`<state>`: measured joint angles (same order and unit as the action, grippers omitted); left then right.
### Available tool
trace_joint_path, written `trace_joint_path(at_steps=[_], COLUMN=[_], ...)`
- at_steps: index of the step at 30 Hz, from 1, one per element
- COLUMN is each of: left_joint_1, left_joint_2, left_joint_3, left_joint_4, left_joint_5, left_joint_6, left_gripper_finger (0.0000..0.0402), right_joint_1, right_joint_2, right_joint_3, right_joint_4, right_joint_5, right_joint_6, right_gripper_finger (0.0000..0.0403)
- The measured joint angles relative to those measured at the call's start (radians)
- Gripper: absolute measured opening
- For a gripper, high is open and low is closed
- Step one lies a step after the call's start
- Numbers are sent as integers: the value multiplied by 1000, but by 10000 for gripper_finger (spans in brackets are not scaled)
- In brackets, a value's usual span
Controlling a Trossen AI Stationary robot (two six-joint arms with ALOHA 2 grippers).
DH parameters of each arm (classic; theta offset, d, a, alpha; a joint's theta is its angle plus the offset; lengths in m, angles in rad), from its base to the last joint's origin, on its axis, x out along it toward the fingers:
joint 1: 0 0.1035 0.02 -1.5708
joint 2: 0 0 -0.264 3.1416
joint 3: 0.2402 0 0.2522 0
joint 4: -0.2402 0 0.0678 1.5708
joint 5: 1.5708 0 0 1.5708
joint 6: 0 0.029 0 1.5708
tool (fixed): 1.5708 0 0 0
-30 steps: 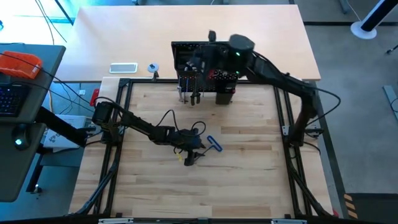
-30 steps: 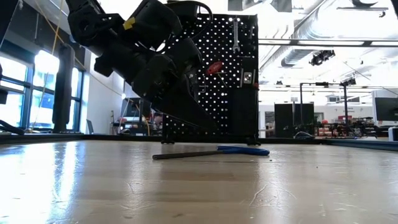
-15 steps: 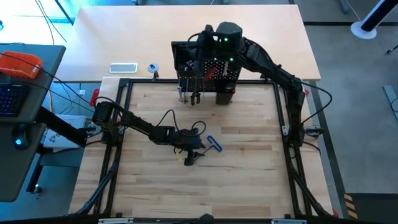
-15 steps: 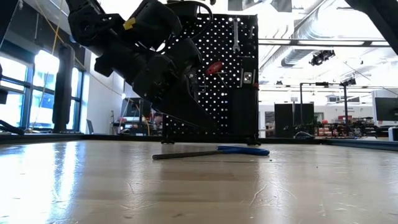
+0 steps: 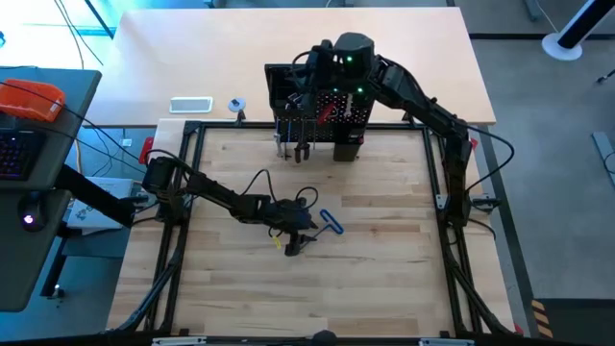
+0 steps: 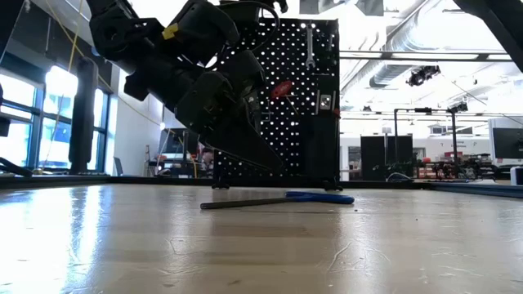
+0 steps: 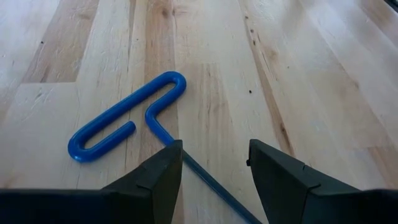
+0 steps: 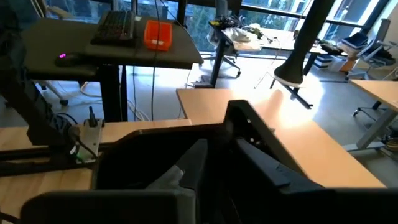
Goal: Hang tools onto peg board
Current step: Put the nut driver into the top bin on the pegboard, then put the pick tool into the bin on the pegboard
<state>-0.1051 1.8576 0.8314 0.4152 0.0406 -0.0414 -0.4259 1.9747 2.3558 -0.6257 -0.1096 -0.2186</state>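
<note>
A blue-handled T hex key (image 5: 331, 223) lies flat on the wooden table near its middle, with its blue loop handle (image 7: 124, 118) and dark shaft (image 7: 205, 180) showing in the left wrist view. My left gripper (image 5: 304, 234) hovers open over the shaft, one finger on each side (image 7: 214, 168). The upright black peg board (image 6: 298, 106) stands at the far edge. It carries a silver wrench (image 6: 310, 45), a red-handled screwdriver (image 6: 280, 88) and other tools (image 5: 291, 139). My right gripper (image 5: 323, 56) is high up at the board's top edge.
A black metal frame (image 5: 437, 202) rims the wooden table. Behind the peg board a pale table holds a white flat object (image 5: 190, 105) and a small round item (image 5: 236, 104). A desk with an orange object (image 5: 31, 96) stands at the left. Bare wood lies near and to the right.
My right arm has swung toward the table's left, from beside the peg board's right part to above its top edge, and its wrist has tipped and rolled. It then stayed there. The left gripper and the hex key have kept still.
</note>
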Motion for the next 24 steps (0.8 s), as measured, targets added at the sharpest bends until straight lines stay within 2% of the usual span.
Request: trace_joint_path(at_steps=[13,19,24], left_joint_1=[0,8,8], left_joint_2=[0,0,1], left_joint_3=[0,0,0], left_joint_4=[0,-3,-15], left_joint_5=[0,1,-3], left_joint_6=[-9,-4,-7], left_gripper_finger=[177,177,177], right_joint_1=[7,35,85], right_joint_2=[-61,-157,-230], right_joint_3=[0,0,-1], right_joint_4=[-51,-90,-267], right_joint_5=[-4,-4,3], right_joint_6=[-28,-50,-69], right_gripper_finger=[176,183,183])
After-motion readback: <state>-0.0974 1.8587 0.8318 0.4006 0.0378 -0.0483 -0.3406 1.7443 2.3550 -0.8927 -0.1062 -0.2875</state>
